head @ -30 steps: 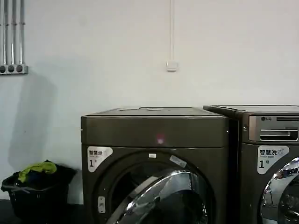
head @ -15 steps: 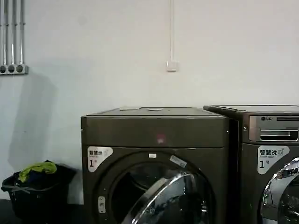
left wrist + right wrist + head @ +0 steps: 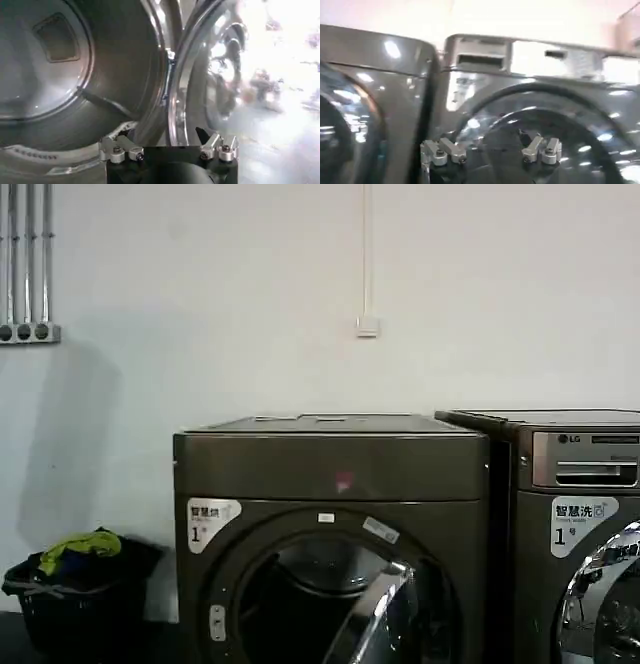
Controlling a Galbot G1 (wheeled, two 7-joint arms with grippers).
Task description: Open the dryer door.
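Chrome-rimmed, the dryer door (image 3: pixel 375 619) stands swung well out at five o'clock of the dryer (image 3: pixel 330 474), so the opening looks nearly done; the left claw (image 3: pixel 169 145) gapes around its edge, the right claw (image 3: pixel 492 149) spread idle.

Dryer (image 3: pixel 330 469) dark bronze-grey, white sticker (image 3: pixel 212 519) with black 1 and characters; dryer door (image 3: pixel 385 624) shiny chrome rim, dark tinted glass, drum (image 3: pixel 55 75) inside dull grey metal. Neighbouring washer (image 3: pixel 575 484) same bronze-grey with silver LG drawer panel (image 3: pixel 588 459). Wall (image 3: pixel 250 294) white; laundry basket (image 3: pixel 75 609) black, yellow-green cloth (image 3: pixel 78 549) on top.
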